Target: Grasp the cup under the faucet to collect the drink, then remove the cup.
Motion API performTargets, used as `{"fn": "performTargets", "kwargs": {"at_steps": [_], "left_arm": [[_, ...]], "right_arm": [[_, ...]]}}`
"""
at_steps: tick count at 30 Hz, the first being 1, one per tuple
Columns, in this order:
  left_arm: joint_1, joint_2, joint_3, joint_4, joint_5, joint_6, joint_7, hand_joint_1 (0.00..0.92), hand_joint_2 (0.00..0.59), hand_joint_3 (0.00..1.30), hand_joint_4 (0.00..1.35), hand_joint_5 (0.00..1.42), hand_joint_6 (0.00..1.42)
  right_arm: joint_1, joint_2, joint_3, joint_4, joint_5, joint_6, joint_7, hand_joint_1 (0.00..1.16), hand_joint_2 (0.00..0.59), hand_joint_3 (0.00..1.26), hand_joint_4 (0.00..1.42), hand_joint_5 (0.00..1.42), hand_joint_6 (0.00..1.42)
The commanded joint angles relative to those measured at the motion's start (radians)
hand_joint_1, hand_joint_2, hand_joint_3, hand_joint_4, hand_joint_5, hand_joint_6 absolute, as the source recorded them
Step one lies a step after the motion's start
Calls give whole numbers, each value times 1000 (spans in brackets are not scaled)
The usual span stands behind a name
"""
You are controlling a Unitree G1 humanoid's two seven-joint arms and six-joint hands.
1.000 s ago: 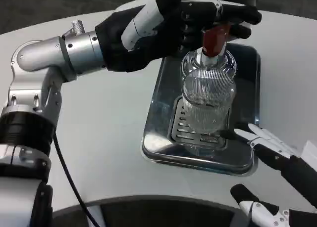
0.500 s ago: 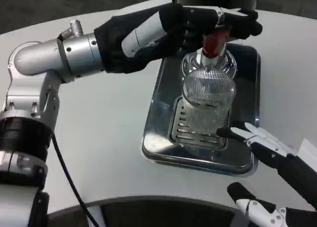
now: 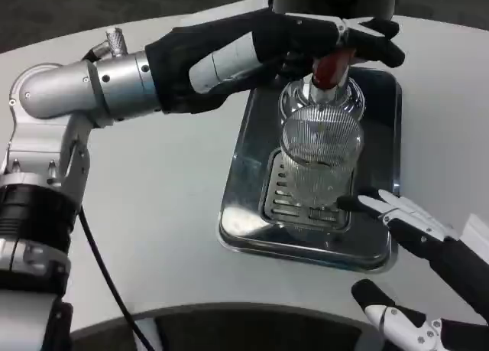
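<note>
Standing on the tray's (image 3: 252,184) grate, the ribbed clear cup (image 3: 321,160) sits under the red faucet (image 3: 331,66). The left robot hand (image 3: 306,39) rests on the faucet; the right robot hand (image 3: 416,251) is released, fingertips beside the cup.

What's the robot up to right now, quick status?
Left hand up on the red tap handle. Right hand open, fingers beside the ribbed cup, not gripping. Cup under faucet, on drip tray.

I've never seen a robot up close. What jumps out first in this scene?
A ribbed clear glass cup stands on the grate of a shiny steel drip tray at the centre, right under a faucet with a red handle. The left hand reaches over that handle from above, while the right hand waits near the cup's base with fingers apart.
</note>
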Motion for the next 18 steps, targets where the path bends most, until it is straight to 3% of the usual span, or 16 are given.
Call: {"fn": "performTargets", "kwargs": {"at_steps": [1, 16, 18], "left_arm": [[46, -1, -42, -2, 41, -16, -30, 0, 13, 294, 0, 49, 0], [59, 11, -87, 1, 70, -87, -12, 0, 14, 312, 1, 48, 0], [59, 14, -94, 3, 79, -101, -9, 0, 14, 313, 1, 48, 0]], "right_arm": [[6, 3, 9, -14, -12, 9, -13, 517, 478, 124, 37, 0, 0], [-1, 5, 35, -14, -29, 83, -46, 612, 426, 124, 52, 0, 0], [-8, 2, 38, -14, -25, 117, -50, 653, 390, 115, 52, 0, 0]]}}
